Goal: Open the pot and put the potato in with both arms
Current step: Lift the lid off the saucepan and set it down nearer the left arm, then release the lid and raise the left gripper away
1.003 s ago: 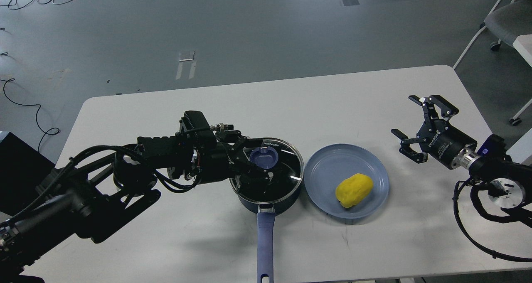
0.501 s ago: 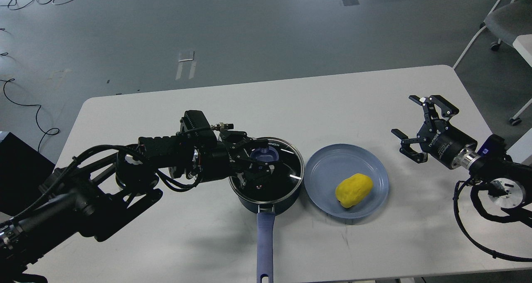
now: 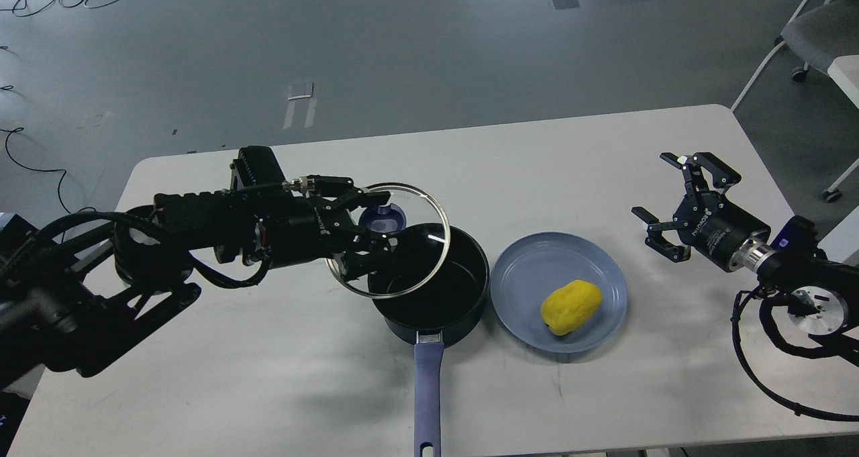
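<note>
The dark navy pot stands open at the table's middle, its long blue-purple handle pointing toward me. My left gripper is shut on the blue knob of the glass lid and holds it lifted and tilted above the pot's left rim. The yellow potato lies on a light-blue plate just right of the pot. My right gripper is open and empty, hovering to the right of the plate, apart from it.
The white table carries only the pot and the plate. A chair stands beyond the table's far right corner. Cables lie on the floor at the far left.
My left gripper closed on the lid's knob, then lifted the lid off the pot and moved it up and to the left. The right arm has not moved.
</note>
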`<state>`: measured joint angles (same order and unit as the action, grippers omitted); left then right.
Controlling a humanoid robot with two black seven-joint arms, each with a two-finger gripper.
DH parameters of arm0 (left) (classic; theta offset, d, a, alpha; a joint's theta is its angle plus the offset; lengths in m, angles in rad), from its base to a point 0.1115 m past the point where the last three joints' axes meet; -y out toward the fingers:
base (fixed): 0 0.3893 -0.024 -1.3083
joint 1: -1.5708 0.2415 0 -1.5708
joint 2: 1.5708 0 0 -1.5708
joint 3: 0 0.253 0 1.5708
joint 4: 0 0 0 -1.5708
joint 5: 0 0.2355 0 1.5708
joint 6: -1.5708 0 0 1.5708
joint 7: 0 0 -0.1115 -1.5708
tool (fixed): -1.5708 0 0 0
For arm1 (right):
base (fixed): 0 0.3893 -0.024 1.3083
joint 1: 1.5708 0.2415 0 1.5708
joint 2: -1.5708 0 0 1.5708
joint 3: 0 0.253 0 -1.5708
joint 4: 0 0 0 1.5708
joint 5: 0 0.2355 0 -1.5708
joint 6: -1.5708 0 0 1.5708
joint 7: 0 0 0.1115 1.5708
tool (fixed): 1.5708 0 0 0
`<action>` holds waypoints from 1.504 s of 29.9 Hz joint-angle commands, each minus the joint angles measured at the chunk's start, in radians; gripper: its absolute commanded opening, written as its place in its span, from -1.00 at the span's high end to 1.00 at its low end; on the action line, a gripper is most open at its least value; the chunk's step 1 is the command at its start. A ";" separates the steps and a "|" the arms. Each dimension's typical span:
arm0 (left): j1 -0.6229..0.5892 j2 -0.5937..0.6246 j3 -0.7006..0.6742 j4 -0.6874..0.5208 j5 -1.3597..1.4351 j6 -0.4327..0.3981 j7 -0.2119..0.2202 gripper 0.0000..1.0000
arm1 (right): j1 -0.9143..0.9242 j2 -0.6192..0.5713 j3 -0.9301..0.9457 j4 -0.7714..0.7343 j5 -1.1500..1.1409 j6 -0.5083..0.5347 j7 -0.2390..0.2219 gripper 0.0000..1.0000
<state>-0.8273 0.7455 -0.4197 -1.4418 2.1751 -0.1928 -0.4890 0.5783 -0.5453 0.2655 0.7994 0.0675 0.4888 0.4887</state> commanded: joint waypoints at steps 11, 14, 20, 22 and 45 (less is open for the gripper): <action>0.111 0.169 0.108 0.132 -0.201 0.108 0.000 0.21 | -0.001 0.005 0.000 0.000 0.000 0.000 0.000 -0.99; 0.142 0.163 0.108 0.185 -0.231 0.134 0.000 0.21 | -0.001 0.004 0.000 0.000 0.000 0.000 0.000 -0.99; 0.174 0.124 0.111 0.274 -0.284 0.162 0.000 0.20 | -0.003 0.001 0.000 0.000 0.000 0.000 0.000 -0.99; 0.212 0.118 0.110 0.297 -0.287 0.174 0.000 0.20 | -0.003 0.002 0.000 0.000 0.000 0.000 0.000 -0.99; 0.261 0.077 0.110 0.371 -0.377 0.242 0.000 -0.95 | -0.005 -0.007 0.000 0.001 0.000 0.000 0.000 -0.99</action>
<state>-0.5584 0.8152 -0.3099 -1.0660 1.8427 0.0519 -0.4889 0.5693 -0.5492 0.2653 0.8008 0.0675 0.4887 0.4887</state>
